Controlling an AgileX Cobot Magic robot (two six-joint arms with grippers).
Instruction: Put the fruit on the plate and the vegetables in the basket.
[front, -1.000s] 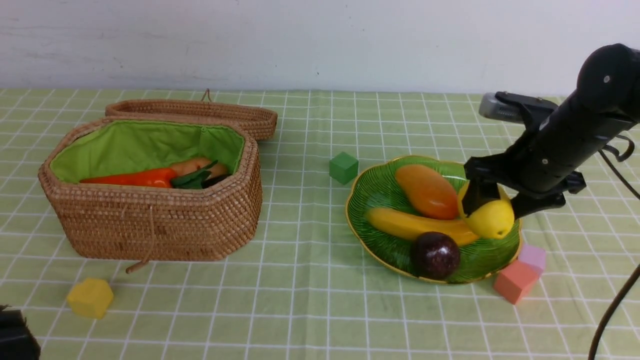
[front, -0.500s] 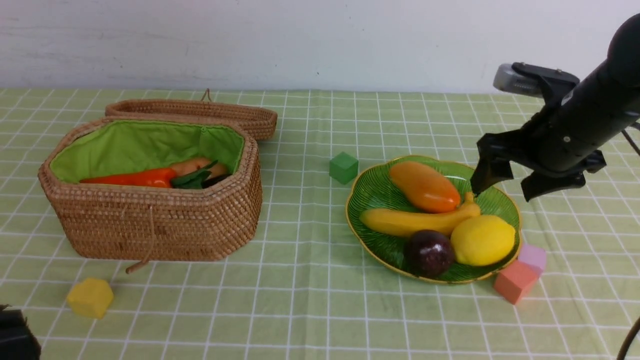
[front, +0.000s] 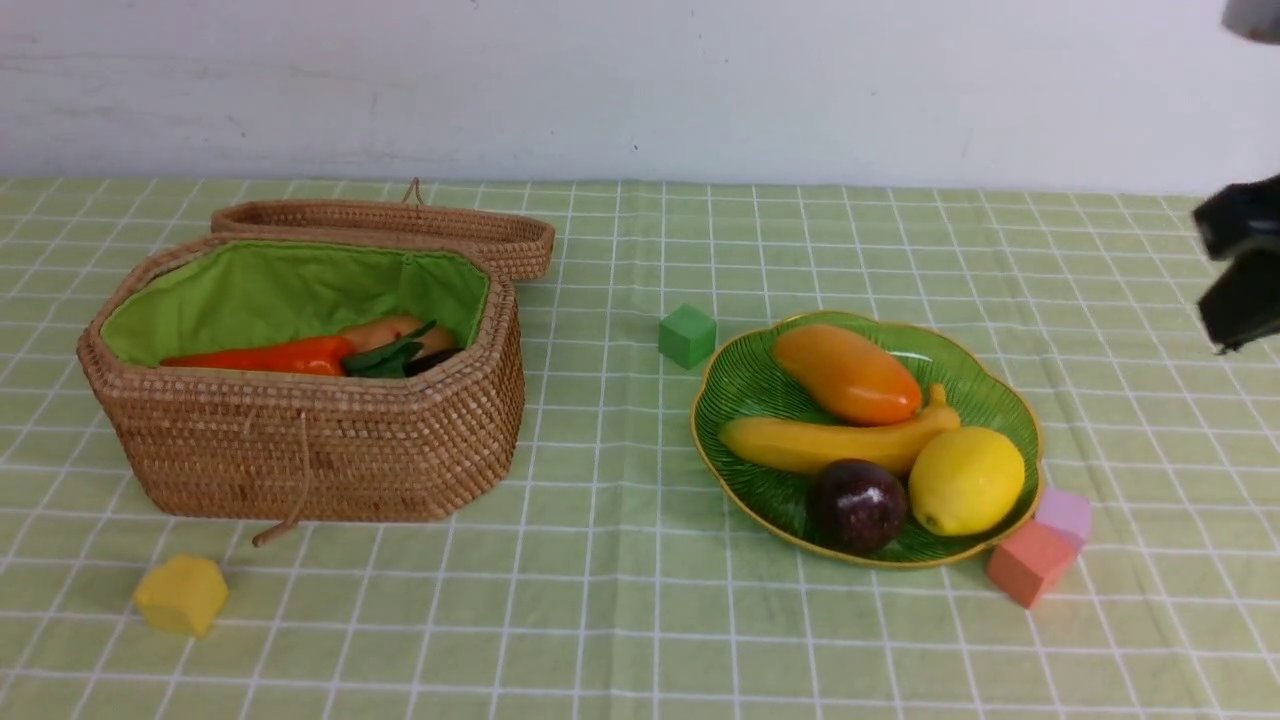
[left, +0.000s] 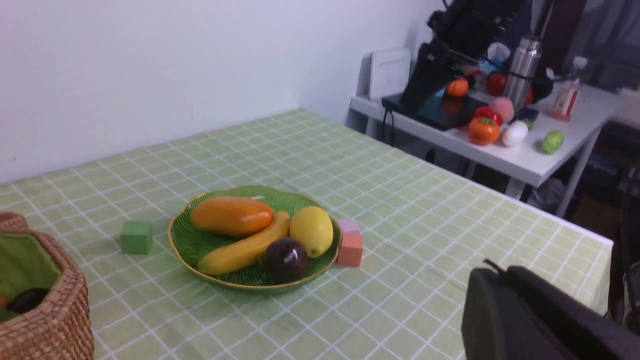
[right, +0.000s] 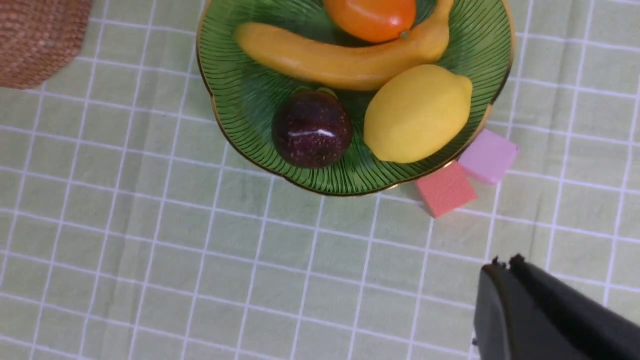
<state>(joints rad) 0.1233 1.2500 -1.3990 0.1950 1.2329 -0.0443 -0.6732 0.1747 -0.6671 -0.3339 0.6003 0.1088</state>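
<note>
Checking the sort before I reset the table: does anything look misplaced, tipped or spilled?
Nothing stands out. The banana, mango, lemon and mangosteen all lie inside the plate. The carrot and potato lie in the basket, its lid open. The blocks sit on the cloth.

A brown woven basket (front: 300, 440) lined in bright green holds a red-orange carrot (front: 270, 356), while a ribbed green plate (front: 750, 385) with a gold rim carries an orange-yellow mango (front: 848, 374), yellow banana (front: 820, 444), yellow lemon (front: 966, 480) and dark purple mangosteen (front: 858, 506). Green (front: 687, 335), yellow (front: 181, 595), pink (front: 1030, 563) and lilac (front: 1066, 514) blocks dot the pale green, white-checked tablecloth (front: 620, 600).
</note>
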